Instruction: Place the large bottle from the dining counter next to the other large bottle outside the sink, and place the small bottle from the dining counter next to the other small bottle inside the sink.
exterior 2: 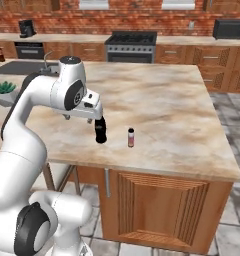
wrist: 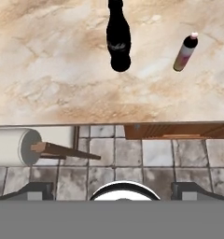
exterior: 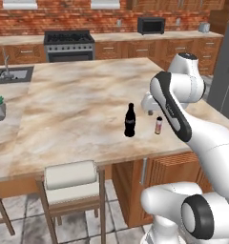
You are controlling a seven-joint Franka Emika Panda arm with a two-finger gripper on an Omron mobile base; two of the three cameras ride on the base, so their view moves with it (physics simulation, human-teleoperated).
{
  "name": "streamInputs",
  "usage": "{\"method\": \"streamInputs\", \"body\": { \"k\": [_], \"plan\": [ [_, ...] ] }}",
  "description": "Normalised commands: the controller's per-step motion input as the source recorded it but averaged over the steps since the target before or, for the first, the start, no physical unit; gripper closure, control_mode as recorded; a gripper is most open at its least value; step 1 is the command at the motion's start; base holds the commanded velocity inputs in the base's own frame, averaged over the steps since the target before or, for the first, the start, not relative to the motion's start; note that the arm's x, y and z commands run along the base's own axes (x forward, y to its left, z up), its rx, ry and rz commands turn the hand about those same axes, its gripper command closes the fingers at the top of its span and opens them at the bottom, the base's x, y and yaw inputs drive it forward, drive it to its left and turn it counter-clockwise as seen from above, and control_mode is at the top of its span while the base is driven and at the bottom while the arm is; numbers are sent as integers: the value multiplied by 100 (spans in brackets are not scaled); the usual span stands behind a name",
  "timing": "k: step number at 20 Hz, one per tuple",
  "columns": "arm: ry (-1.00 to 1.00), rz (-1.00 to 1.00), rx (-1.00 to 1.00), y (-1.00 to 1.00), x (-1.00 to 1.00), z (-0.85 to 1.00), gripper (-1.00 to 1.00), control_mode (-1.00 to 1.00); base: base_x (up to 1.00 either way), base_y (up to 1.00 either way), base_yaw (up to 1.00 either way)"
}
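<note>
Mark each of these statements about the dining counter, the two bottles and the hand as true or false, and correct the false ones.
1. The large bottle stands upright on the dining counter. True.
2. The small bottle lies on its side in the sink. False: it stands upright on the dining counter, beside the large bottle.
3. The hand is shut on the large bottle. False: it is open and holds nothing; both bottles stand apart from it.
4. A stool stands on the floor at the counter's near edge. True.
5. The two bottles touch each other. False: a gap of bare counter lies between them.
</note>
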Motion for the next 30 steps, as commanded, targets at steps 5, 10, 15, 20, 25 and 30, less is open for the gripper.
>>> {"method": "streamInputs", "body": {
  "k": [5, 10, 15, 20, 25, 30],
  "plan": [
    [0, 0, 0, 0, 0, 0, -100, 100, 39, 0, -1],
    [0, 0, 0, 0, 0, 0, -100, 100, 37, 0, -1],
    [0, 0, 0, 0, 0, 0, -100, 100, 23, 0, 0],
    [0, 0, 0, 0, 0, 0, -100, 100, 0, 0, 0],
    [0, 0, 0, 0, 0, 0, -100, -100, 0, 0, 0],
    [0, 0, 0, 0, 0, -1, -100, -100, 0, 0, 0]
  ]
}}
